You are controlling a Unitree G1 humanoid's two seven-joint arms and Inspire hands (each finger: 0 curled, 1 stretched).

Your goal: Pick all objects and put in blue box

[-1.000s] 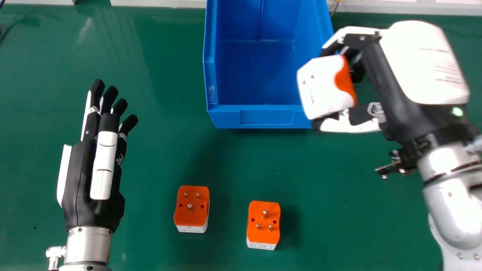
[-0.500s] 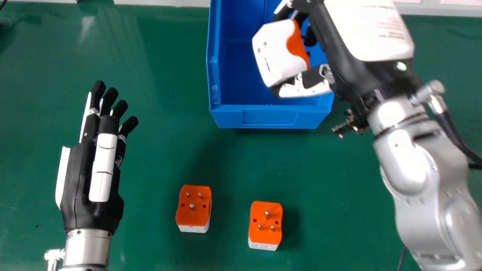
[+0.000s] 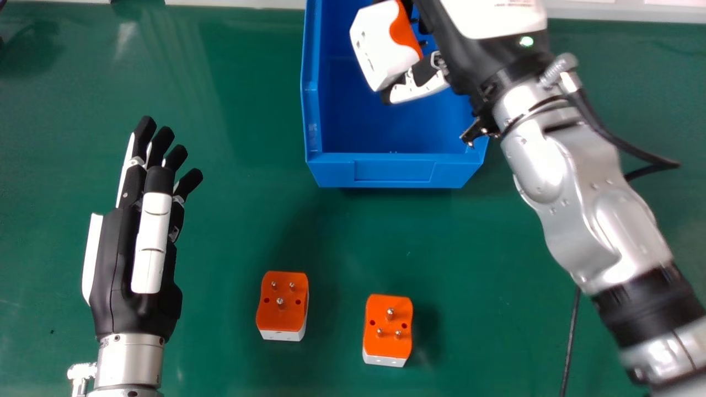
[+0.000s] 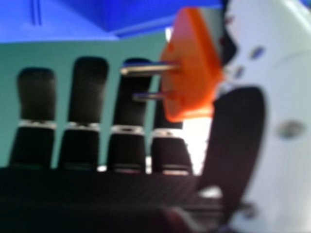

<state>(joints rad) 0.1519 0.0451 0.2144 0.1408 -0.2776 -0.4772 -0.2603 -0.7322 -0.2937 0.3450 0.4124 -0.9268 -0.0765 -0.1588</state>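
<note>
My right hand [image 3: 463,49] is over the blue box [image 3: 394,172], holding a white and orange plug adapter [image 3: 380,47] between thumb and fingers. In the right hand view the adapter [image 4: 192,73] has its metal pins pointing away from the thumb, and the hand [image 4: 238,141] grips it, with blue box wall [image 4: 68,19] beyond. Two more adapters rest pins-up on the green table: one [image 3: 282,309] left of centre, the other [image 3: 388,331] to its right. My left hand [image 3: 132,248] is at the left with straight fingers, holding nothing.
Green table surface [image 3: 248,110] surrounds the box and adapters. The silver right forearm [image 3: 573,204] spans the right side, with a black cable [image 3: 571,336] lying beneath it. A pale edge [image 3: 231,3] runs along the table's far side.
My right hand has moved left and farther away, from the box's right edge to over its inside, carrying the adapter. The left hand and the two table adapters have stayed in place.
</note>
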